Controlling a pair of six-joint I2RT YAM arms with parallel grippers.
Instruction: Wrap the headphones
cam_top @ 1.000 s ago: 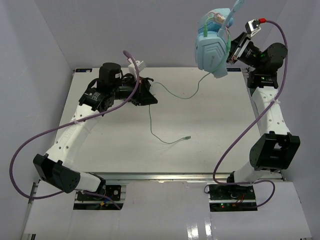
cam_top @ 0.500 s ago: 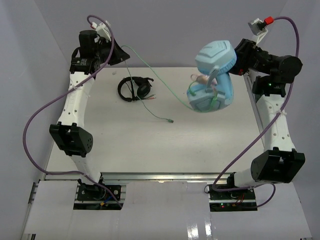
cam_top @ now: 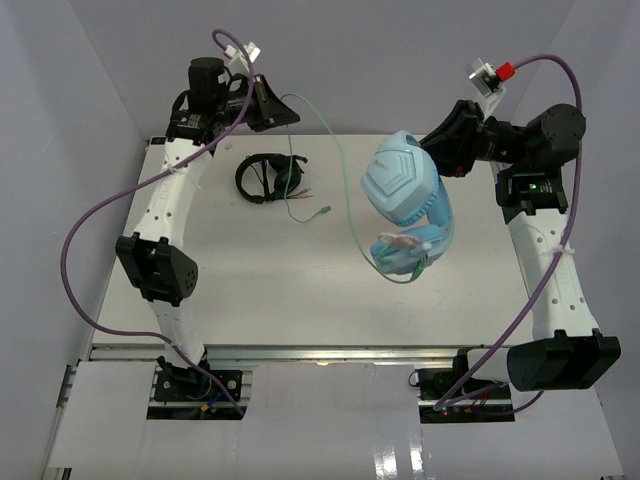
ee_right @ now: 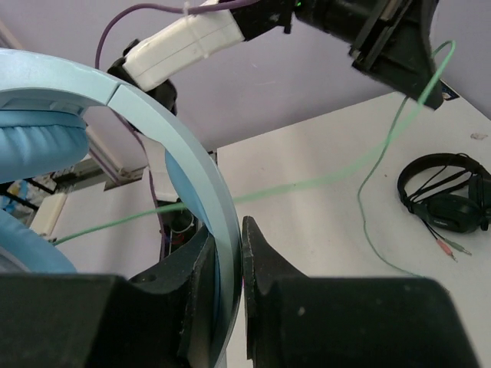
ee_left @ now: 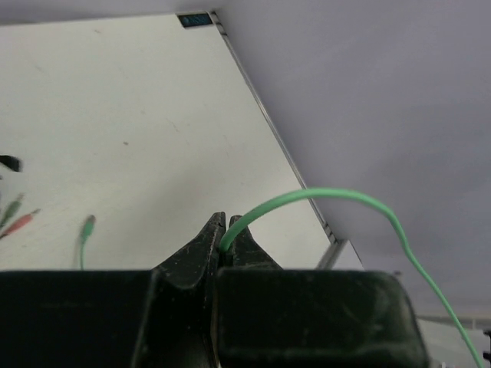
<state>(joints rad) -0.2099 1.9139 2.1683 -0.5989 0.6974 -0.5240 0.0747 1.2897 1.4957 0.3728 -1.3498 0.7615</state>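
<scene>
The light blue headphones hang in the air over the right half of the table, one cup up, the other cup below. My right gripper is shut on their wide band; in the top view it sits at the upper cup. The thin pale green cable runs from the lower cup up to my left gripper, raised at the back left. In the left wrist view that gripper is shut on the cable. The cable's plug end dangles near the table.
Smaller black headphones lie on the table at the back left, with red and green plugs beside them; they also show in the right wrist view. Grey walls enclose the back and sides.
</scene>
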